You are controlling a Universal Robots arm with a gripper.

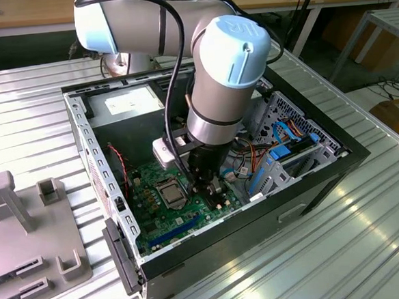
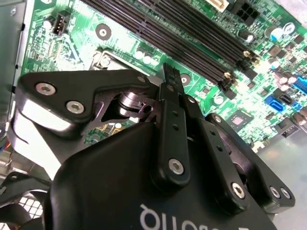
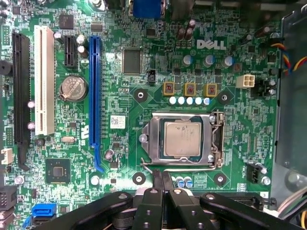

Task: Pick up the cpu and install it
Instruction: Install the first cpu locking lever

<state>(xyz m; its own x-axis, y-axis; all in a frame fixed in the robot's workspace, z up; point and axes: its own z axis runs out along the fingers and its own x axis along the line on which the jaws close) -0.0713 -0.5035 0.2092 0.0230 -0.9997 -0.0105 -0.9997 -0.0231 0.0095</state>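
The cpu [image 3: 182,139], a small silver-grey square, lies flat in the metal-framed socket [image 3: 151,139] on the green motherboard [image 3: 144,72]. In the exterior view the cpu [image 1: 169,191] sits in the middle of the board inside the open computer case. My gripper [image 3: 161,176] hovers above the board beside the socket, on the side of the long black memory slots [image 2: 192,33]. Its two black fingers are pressed together, shut, with nothing visible between them. In the exterior view my gripper [image 1: 211,190] hangs to the cpu's right, just above the board.
The case walls [image 1: 83,151] surround the board. A drive cage with blue cables [image 1: 288,150] stands at the exterior view's right. A blue slot [image 3: 94,86], a white slot [image 3: 44,79] and a coin battery [image 3: 73,87] sit on the board. Grey fixtures [image 1: 11,204] stand outside the case.
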